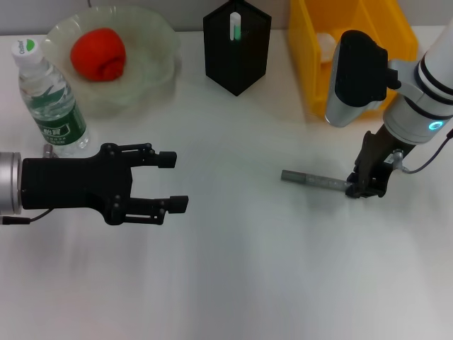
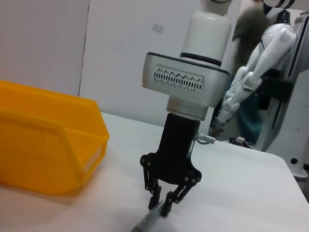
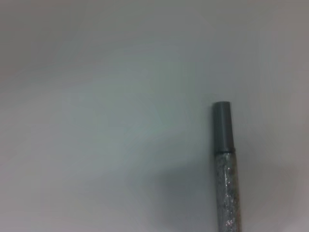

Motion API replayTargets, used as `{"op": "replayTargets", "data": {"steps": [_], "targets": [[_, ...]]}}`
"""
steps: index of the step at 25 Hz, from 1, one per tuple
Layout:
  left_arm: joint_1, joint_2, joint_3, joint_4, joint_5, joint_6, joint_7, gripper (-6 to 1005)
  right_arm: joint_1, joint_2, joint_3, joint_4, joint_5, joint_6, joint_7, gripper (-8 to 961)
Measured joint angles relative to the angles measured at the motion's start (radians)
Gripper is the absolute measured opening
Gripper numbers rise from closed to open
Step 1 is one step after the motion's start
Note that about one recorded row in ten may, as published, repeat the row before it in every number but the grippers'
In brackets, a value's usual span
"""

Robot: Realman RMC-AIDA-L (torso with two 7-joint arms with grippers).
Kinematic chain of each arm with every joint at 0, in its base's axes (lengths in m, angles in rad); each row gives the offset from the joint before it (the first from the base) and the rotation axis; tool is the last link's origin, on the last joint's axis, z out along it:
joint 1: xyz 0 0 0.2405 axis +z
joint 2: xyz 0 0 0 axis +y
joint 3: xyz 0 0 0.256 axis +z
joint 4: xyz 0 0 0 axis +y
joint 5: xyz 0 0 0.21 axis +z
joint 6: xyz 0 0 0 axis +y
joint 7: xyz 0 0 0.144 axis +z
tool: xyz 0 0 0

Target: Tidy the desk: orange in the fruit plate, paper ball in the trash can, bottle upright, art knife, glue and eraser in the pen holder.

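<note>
On the white surface (image 1: 233, 269), nearest the robot, the left tool (image 1: 173, 181) hangs level over the left side, its two black fingers spread wide and holding nothing. Across from it the right tool (image 1: 364, 185) points straight down on the right side, its fingers drawn in around the right-hand end of a grey stick (image 1: 315, 180) lying flat; the left wrist view shows the fingertips (image 2: 166, 209) at the stick (image 2: 147, 223), almost down on the surface, and the right wrist view shows the stick's plain grey cap end (image 3: 223, 130) and speckled body. Just behind the left tool the bottle (image 1: 49, 99) stands upright, white cap on top. Farther back, the orange (image 1: 98, 54) sits in the fruit plate (image 1: 159, 42) at the rear left. The pen holder (image 1: 237, 46) stands at rear centre with a white-and-green stick (image 1: 235, 26) upright inside it. The trash can (image 1: 354, 49) sits at rear right, something white in it, partly hidden by the right arm.
</note>
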Motion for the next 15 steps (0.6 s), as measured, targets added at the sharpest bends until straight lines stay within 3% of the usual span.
{"op": "replayTargets", "data": {"steps": [6, 15], "targets": [[0.0, 0.001, -0.021, 0.001, 0.0, 0.006, 0.0, 803, -0.002, 0.0, -0.004, -0.042, 0.002, -0.025, 0.009, 145], [0.0, -0.003, -0.023, 0.002, 0.0, 0.008, 0.004, 803, -0.041, 0.0, -0.004, -0.343, 0.052, -0.195, 0.04, 145]]}}
